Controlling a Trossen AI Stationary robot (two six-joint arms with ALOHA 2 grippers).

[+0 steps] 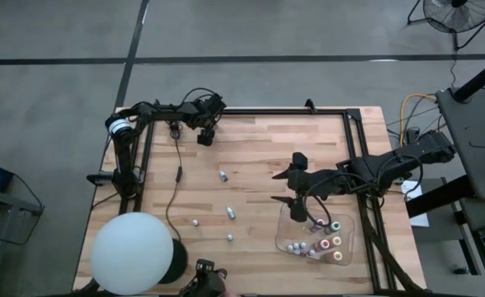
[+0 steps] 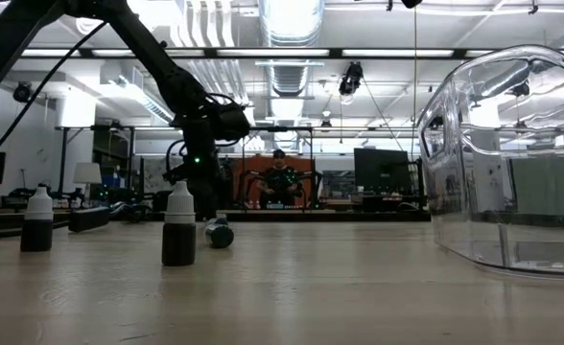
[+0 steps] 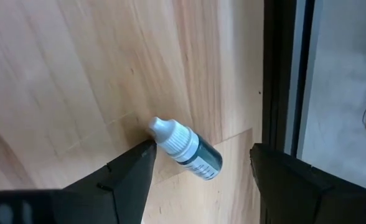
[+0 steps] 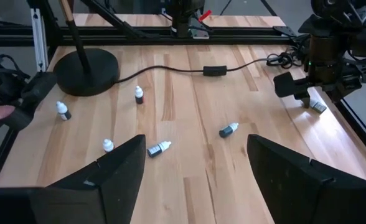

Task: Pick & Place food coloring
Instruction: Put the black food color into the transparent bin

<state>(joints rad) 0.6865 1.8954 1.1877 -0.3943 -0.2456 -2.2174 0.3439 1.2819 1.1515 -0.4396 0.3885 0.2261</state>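
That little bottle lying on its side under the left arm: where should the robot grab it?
Probably across the dark body of the bottle, not the tapered white cap, coming straight down. It lies flat on the table, and the left gripper, open, already has a finger on each side.

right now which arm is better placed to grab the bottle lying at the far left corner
Left: its open claw hangs right over that lying bottle, fingers either side. The right claw is over the tray.

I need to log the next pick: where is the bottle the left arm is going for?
The bottle lies on its side between the open left end effector, near the table's far left corner in the high view.
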